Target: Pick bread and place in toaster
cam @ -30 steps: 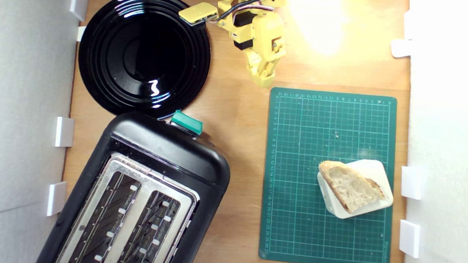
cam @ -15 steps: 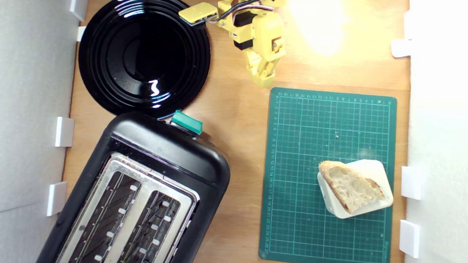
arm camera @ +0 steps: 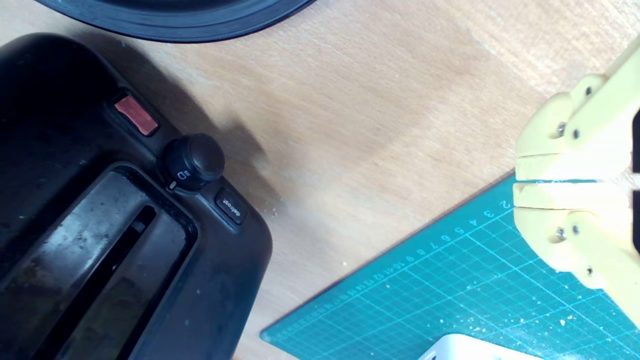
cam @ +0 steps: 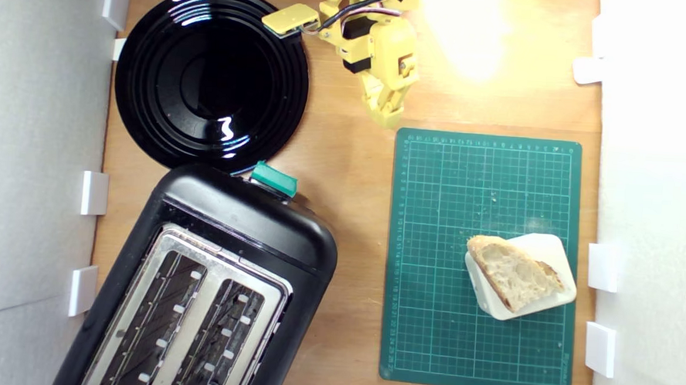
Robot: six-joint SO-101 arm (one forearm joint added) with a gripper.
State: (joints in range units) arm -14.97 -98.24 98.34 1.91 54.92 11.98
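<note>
The claw [cam: 387, 119] hung over bare table [cam: 350, 175] just beyond the far edge of the green cutting mat [cam: 429, 338], its two yellow fingers [arm camera: 550, 150] pressed together with only a hairline seam between them in the wrist view, and holding nothing. The bread [cam: 512, 273] lay crumb-up on a white rounded block [cam: 543, 245] near the mat's corner at the exterior view's lower right, well apart from the claw. The block appeared to raise the slice off the mat, presumably so that fingers could get beneath or around its crust. The toaster [cam: 248, 211] stood diagonally at the exterior view's lower left, both slots bare and facing up, its teal lever [cam: 273, 178] raised beside a glossy black plate [cam: 150, 71]. In my judgement the pick had not begun: the claw needed to part its fingers, travel across the mat, and descend onto the wedge.
</note>
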